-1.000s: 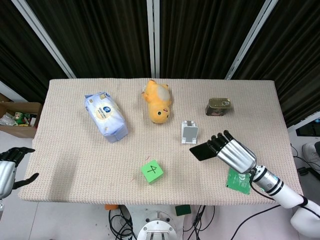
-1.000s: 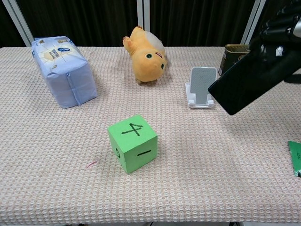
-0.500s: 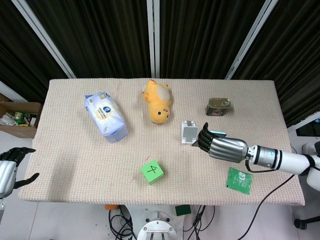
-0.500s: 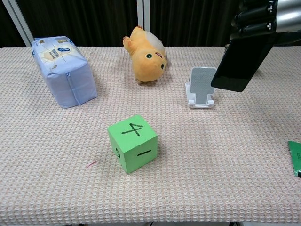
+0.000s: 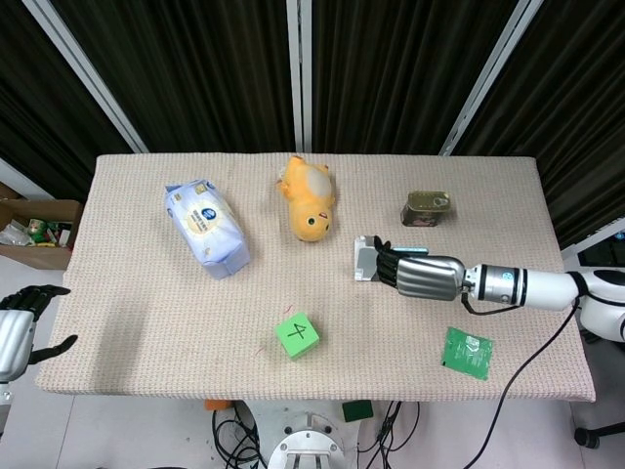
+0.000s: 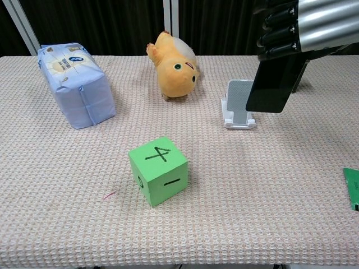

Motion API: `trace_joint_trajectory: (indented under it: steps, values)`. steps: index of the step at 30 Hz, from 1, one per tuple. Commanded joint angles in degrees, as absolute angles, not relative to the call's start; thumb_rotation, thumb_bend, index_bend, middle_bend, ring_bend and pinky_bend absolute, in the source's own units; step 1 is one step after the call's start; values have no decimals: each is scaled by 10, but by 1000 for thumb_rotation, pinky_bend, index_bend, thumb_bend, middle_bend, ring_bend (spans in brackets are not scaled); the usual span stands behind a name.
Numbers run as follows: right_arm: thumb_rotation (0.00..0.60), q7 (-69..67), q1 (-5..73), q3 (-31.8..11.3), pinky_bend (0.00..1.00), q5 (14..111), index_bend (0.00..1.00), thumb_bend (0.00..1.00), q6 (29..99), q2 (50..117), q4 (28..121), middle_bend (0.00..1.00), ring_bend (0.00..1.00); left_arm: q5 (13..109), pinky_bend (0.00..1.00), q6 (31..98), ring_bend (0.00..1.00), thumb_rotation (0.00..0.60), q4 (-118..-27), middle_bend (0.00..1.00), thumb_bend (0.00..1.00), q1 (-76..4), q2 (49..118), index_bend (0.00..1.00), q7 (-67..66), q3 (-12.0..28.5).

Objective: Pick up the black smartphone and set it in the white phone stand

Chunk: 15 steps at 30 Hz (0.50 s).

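Observation:
My right hand [image 6: 305,28] grips the black smartphone [image 6: 272,85] by its upper end, and the phone hangs nearly upright in the air. Its lower edge sits just right of and above the white phone stand [image 6: 240,105], overlapping the stand's right side in the chest view. From the head view, my right hand [image 5: 422,277] lies directly beside the stand [image 5: 366,258], and the phone itself is mostly hidden under the fingers. My left hand [image 5: 18,327] hangs off the table's left edge, fingers apart, holding nothing.
A green cube marked 4 [image 6: 158,170] sits in front. A yellow plush toy [image 6: 175,65] lies left of the stand, a blue wipes pack [image 6: 76,84] far left. A tin can [image 5: 426,208] stands behind the stand, and a green packet [image 5: 467,352] lies near the front right edge.
My right hand has carried the phone left and farther onto the table, from beside the green packet to right next to the stand. The phone has tipped from slanted to nearly upright. The left hand stayed still.

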<state>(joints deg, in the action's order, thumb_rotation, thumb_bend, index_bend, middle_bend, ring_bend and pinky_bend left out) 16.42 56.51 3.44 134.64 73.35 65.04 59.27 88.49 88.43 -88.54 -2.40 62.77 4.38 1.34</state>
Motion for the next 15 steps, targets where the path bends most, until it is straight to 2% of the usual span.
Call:
trace_joint_trajectory:
  steps: [1, 15]
  values:
    - [600, 157, 570, 40, 240, 1339, 687, 734, 734, 670, 569, 630, 644, 884, 362, 885, 256, 600, -885, 329, 45, -23, 627, 308, 45, 14]
    - [600, 138, 586, 57, 223, 1308, 684, 736, 742, 734, 497, 628, 644, 881, 362, 887, 256, 600, -874, 329, 45, -22, 628, 307, 56, 15]
